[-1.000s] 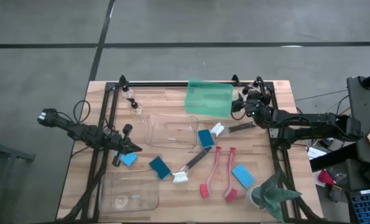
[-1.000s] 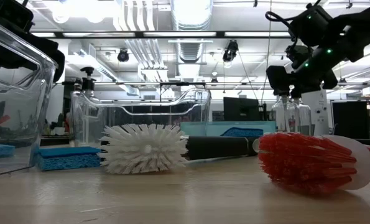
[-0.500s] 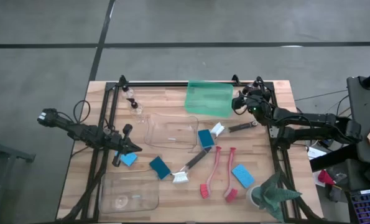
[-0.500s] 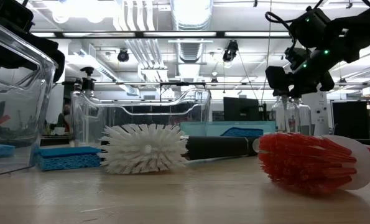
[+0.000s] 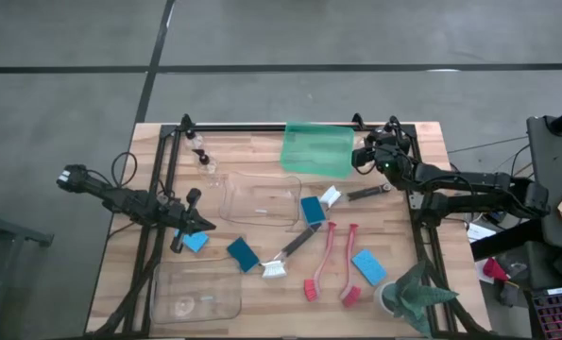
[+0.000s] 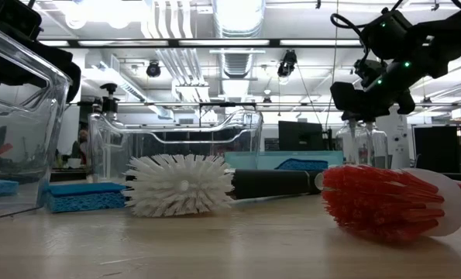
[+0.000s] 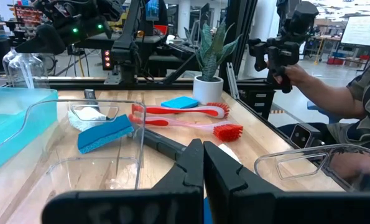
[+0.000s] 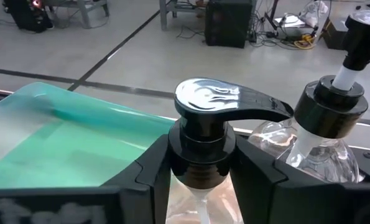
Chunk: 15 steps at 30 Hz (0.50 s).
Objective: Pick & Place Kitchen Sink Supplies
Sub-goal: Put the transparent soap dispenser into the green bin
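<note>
High view: the right gripper (image 5: 373, 156) sits at the table's far right corner, just beside the green translucent tray (image 5: 316, 148), about as near that tray as a second ago. The left gripper (image 5: 203, 225) is clenched empty by a blue sponge (image 5: 195, 242).

Low view: a black-handled brush with white bristles (image 6: 180, 184) and a red brush (image 6: 389, 201) lie flat.

Right wrist view: both fingers (image 8: 152, 175) grasp the black collar of an upright, clear, glossy pump bottle (image 8: 202, 146), spout pointing at a second bottle (image 8: 324, 134) just beside it.
</note>
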{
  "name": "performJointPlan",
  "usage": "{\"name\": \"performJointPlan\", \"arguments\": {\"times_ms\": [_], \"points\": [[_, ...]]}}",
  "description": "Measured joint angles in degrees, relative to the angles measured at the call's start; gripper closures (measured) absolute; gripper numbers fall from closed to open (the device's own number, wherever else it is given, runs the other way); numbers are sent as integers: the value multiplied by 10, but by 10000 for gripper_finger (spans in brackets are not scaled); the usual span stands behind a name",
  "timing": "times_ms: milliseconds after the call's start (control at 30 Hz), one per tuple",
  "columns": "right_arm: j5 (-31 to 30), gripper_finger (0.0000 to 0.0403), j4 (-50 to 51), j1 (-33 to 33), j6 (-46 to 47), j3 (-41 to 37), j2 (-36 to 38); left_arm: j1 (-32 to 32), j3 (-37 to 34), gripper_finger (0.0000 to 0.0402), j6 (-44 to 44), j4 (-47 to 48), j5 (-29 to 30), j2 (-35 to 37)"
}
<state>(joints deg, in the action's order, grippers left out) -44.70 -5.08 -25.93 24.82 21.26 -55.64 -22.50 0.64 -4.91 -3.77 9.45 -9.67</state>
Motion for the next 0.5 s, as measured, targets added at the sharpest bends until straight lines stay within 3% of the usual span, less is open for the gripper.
{"name": "performJointPlan", "arguments": {"times_ms": [500], "points": [[17, 273, 4, 2, -44, 30, 1, 0, 0, 399, 0, 0, 0, 0]]}}
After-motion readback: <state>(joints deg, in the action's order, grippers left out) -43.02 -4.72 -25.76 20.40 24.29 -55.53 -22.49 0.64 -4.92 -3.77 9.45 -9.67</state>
